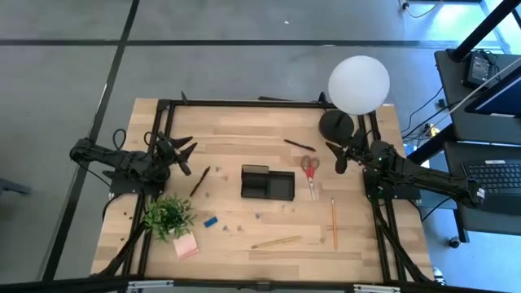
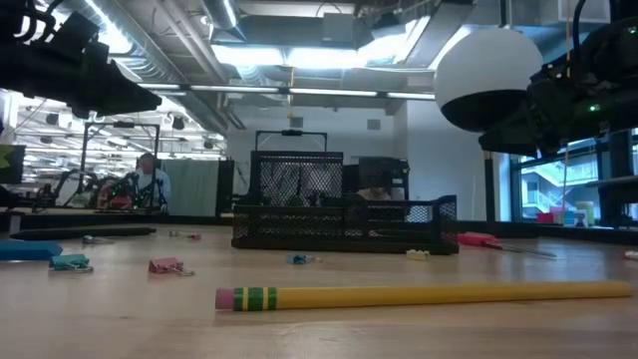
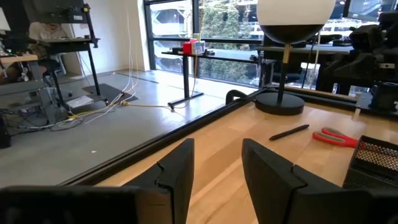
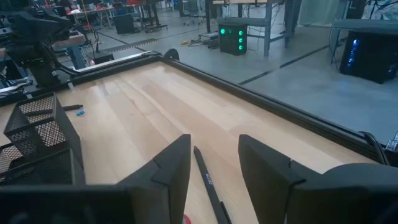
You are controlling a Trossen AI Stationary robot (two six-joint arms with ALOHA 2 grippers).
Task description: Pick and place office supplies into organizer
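Yellow pencil [image 2: 429,295] lies nearest the low camera, no readable print on it. Black organizer [image 1: 267,182] sits mid-table, red scissors [image 1: 310,168] just right of it. Left gripper [image 1: 186,155] and right gripper [image 1: 336,156] both hover spread, holding nothing.

The high view looks straight down on the whole pale wooden table [image 1: 244,138], far enough to take in grey floor all round; the low view sits at tabletop height, very near a yellow pencil with a pink eraser [image 2: 429,295], facing level across to the black mesh organizer tray [image 2: 344,224] and the room behind; both share the white globe lamp [image 1: 358,84]. Each wrist view peers forward past its own dark fingers [image 3: 177,171] — well above the wood; the left one shares the red-handled scissors [image 3: 336,137] with the overhead view.
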